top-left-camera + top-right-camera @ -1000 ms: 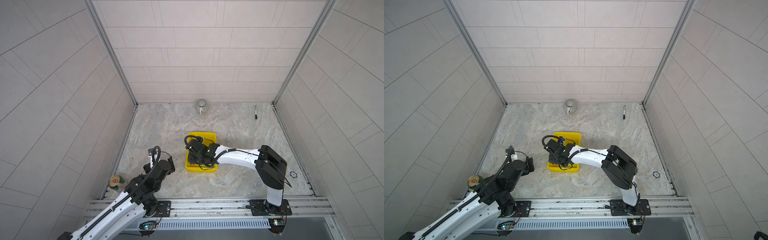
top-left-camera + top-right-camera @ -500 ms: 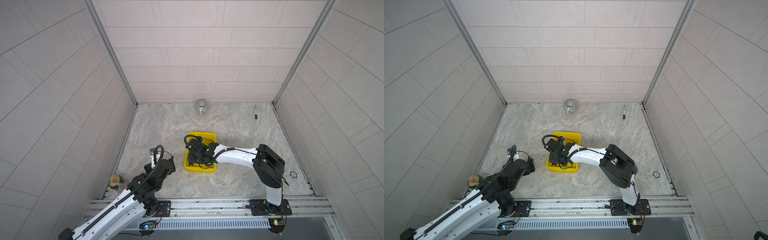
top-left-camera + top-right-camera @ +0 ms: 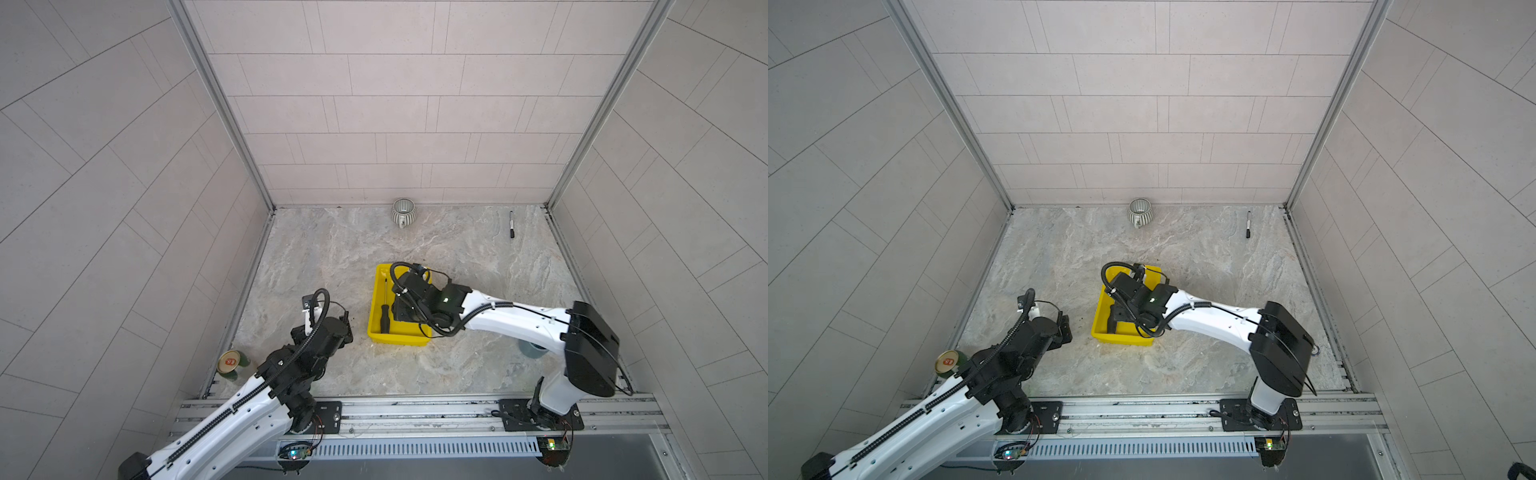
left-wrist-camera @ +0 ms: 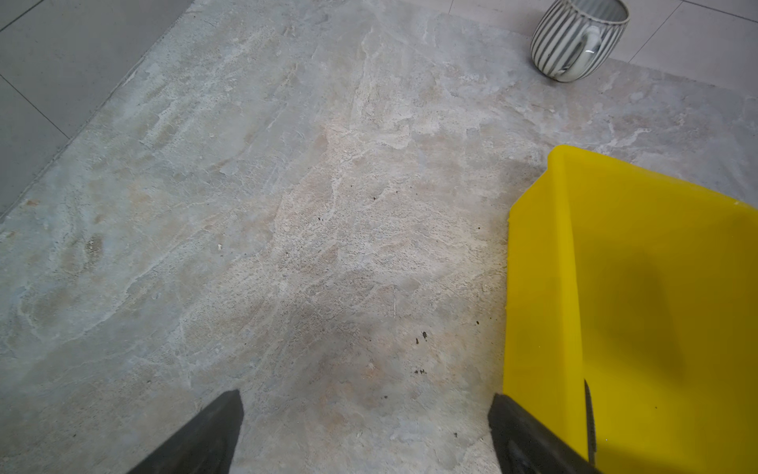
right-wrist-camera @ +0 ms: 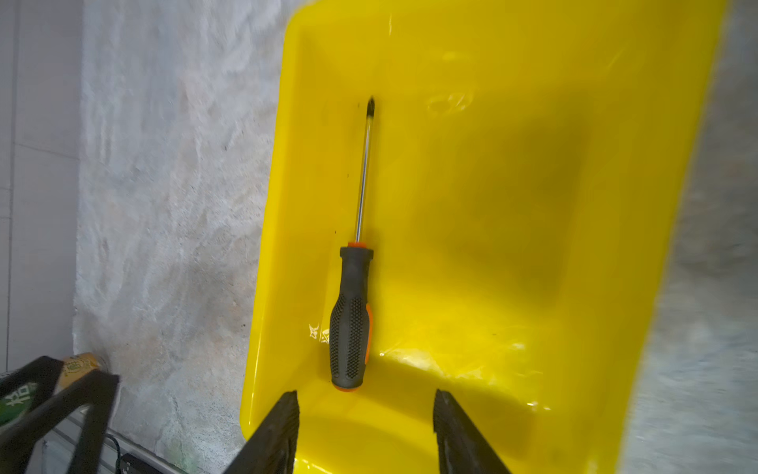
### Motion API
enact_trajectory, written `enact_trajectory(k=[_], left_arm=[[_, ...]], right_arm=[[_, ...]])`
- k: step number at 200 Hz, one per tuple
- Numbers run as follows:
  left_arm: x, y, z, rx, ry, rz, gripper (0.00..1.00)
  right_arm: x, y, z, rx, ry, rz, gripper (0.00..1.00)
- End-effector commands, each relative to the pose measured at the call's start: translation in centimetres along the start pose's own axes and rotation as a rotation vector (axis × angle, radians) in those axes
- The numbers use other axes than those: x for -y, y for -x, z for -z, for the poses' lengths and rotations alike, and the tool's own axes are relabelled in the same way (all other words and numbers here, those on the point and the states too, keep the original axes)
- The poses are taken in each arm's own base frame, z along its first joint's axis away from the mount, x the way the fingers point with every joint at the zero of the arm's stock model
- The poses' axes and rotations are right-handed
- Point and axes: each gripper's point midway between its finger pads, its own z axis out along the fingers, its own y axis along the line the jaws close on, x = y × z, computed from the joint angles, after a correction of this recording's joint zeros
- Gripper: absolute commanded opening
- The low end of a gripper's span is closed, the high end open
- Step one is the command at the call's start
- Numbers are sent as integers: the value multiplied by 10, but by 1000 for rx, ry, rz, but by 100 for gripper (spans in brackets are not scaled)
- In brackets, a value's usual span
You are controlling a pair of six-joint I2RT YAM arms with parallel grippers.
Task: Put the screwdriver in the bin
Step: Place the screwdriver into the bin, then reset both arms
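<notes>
The right claw [image 5: 365, 431] hangs over the near end of the bin [image 5: 574, 123], its two dark fingers [image 5: 275, 435] spread apart with nothing between them; in the right wrist view the gap shows only yellow floor. Just beyond the fingertips lies the screwdriver [image 5: 352, 320], flat on the bottom of the bin and free of the claw, its black handle with the orange end cap towards the claw and its thin shaft pointing away, along the bin's long wall on the side of the left arm. In a top view the screwdriver [image 3: 385, 309] shows beside the right arm's wrist, handle towards the robot's base rail, shaft towards the back wall; in both top views the wrist hides much of the bin [image 3: 399, 338]. The bin stands on the marbled table [image 3: 457, 365] near its middle. The left claw [image 4: 365, 435] hovers over bare table just beside the bin's long side, its fingers wide apart and empty, one of them overlapping the bin's wall in the left wrist view. Further out, a ribbed grey cup [image 3: 403, 212] stands at the back wall, a black marker pen [image 3: 511, 224] lies near the back right corner, and a green can [image 3: 231, 363] stands at the table's front left edge, beside the left arm.
</notes>
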Motion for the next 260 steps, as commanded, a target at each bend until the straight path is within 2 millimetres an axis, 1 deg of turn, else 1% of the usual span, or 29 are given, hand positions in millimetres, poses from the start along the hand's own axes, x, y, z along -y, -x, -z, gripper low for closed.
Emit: enact_trajectory(k=[1,8,18,34,37,48,63,72,79,86,88,90,93,96,105,118,127,139,150,161,170,184,185,192,205,217,236,243,260], left_arm=[[3,4,-3,7,18,-6,100],[5,4,-4,3,17,-3,100],[11,7,-5,-3,7,-4,100],[22,19,-6,14,1,-24,100],[25,22,-6,22,-3,-57,100],[30,29,-10,48,10,-106,100],[25,28,-20,60,77,-173,100],[21,26,-24,60,108,-167,100],[25,26,-25,45,100,-181,100],[28,24,-26,30,88,-180,100],[28,23,-27,27,86,-180,100],[29,22,-27,24,84,-181,100],[30,21,-28,21,78,-181,100],[30,19,-29,17,74,-181,100],[33,16,-30,3,62,-182,100],[34,15,-30,-5,54,-187,100],[33,16,-30,-1,61,-191,100],[33,16,-30,5,63,-184,100],[33,15,-31,-1,58,-182,100],[32,14,-30,-6,61,-183,100],[32,16,-29,-7,65,-191,100],[30,15,-29,-3,71,-182,100],[30,15,-29,-3,70,-183,100],[31,15,-29,-4,61,-182,100],[29,16,-28,1,63,-174,100],[26,17,-26,4,75,-176,100],[24,16,-24,12,68,-159,100],[24,16,-24,16,62,-154,100],[22,18,-22,32,58,-143,100]], right_arm=[[53,24,33,143,-168,150,59],[66,27,42,180,-206,221,63],[90,29,53,214,-275,292,67],[129,22,62,233,-382,395,73],[136,20,63,234,-401,409,74],[157,15,67,237,-450,441,76],[174,7,73,236,-481,457,78],[182,3,75,239,-487,455,79],[185,2,77,250,-490,447,81],[188,3,80,266,-494,444,85],[189,3,81,272,-495,444,87],[190,4,82,277,-498,446,92],[190,6,84,289,-504,450,98],[191,8,87,301,-508,453,99],[194,16,97,345,-537,460,99],[198,34,118,445,-600,463,99],[194,47,129,505,-620,494,99],[191,68,139,567,-642,534,99],[198,92,149,621,-668,494,99],[215,115,152,652,-671,423,100],[231,131,150,678,-660,365,100],[266,153,147,756,-681,255,100],[270,151,143,750,-687,252,100],[290,153,134,775,-700,215,100],[313,152,117,797,-698,178,98],[324,150,102,782,-706,180,97],[329,145,72,699,-711,256,98],[333,141,65,675,-721,268,98],[338,138,57,682,-736,285,99]])
